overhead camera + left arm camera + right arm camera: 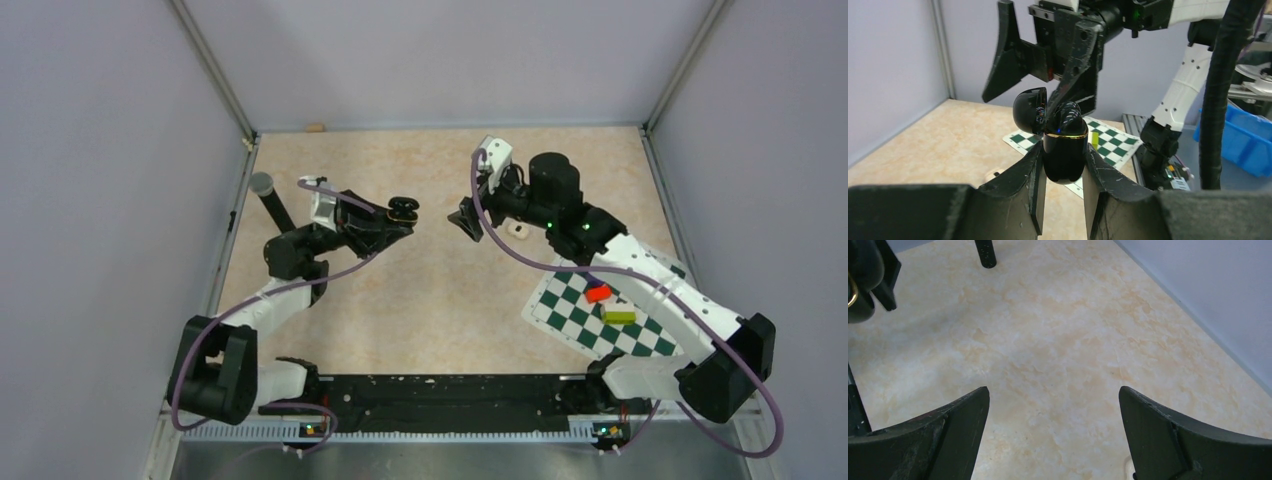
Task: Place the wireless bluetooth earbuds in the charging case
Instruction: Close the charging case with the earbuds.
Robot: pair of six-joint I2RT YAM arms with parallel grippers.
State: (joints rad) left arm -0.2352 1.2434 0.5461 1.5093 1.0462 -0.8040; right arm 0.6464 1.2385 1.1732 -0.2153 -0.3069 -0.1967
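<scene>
Glossy black charging case (1064,160) with a thin gold band round its rim, beige marbled table (1058,340), green-and-white checkerboard (585,328), red block (598,293), yellow-green block (619,316), pale lilac walls (100,200), bright blue bin (1245,145)

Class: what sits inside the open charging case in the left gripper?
A glossy black earbud rises above the gold rim of the charging case. Its wall hides the sockets, so a second bud cannot be confirmed.

Black charging case (1064,157), upright, lid open
</scene>
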